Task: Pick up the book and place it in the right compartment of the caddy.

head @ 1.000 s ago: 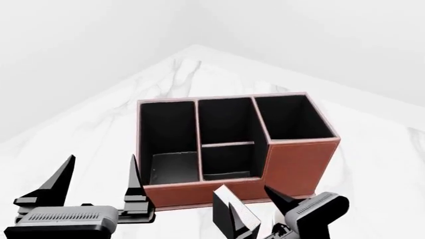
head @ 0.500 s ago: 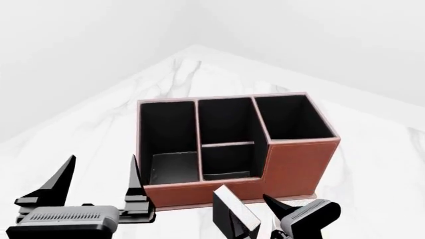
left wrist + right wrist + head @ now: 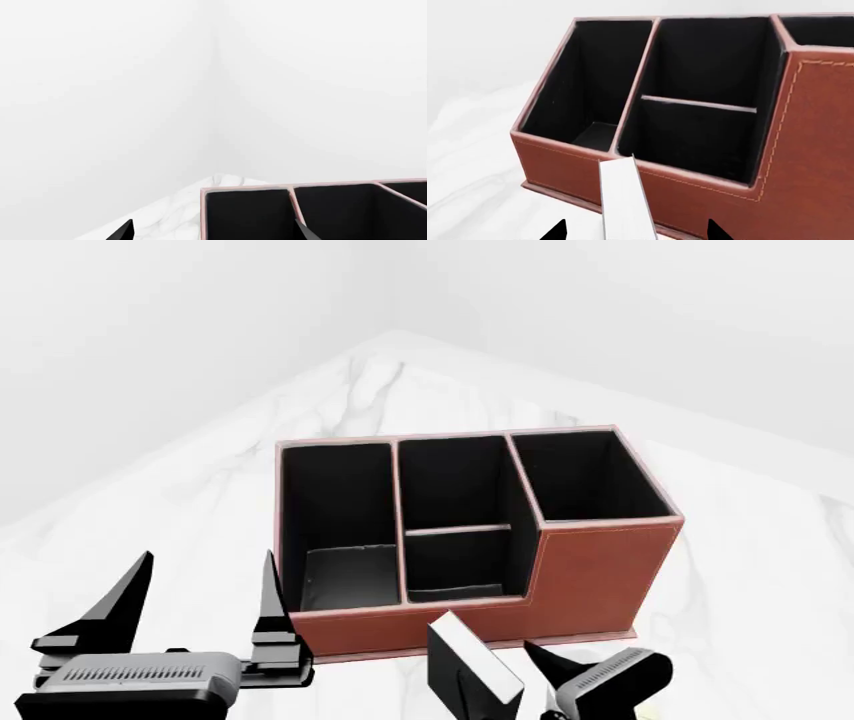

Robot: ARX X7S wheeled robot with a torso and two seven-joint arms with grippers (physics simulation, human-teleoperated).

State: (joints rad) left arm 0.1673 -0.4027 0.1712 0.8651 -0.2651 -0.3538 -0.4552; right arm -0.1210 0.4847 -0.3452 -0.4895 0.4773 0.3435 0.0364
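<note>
right pincer (image 3: 514,685) open around book (image 3: 470,665), right compartment (image 3: 587,478) up and to its right beyond caddy (image 3: 601,575) front; left pincer (image 3: 200,605) apart, idle

Background is pretty bare: a white marble worktop (image 3: 200,500) with faint grey veins, coming to a corner at the far end. Plain white walls (image 3: 133,90) behind it meet in a vertical seam right above that corner.

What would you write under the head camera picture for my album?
Right gripper is open around the book before the caddy; left gripper hangs open.
</note>
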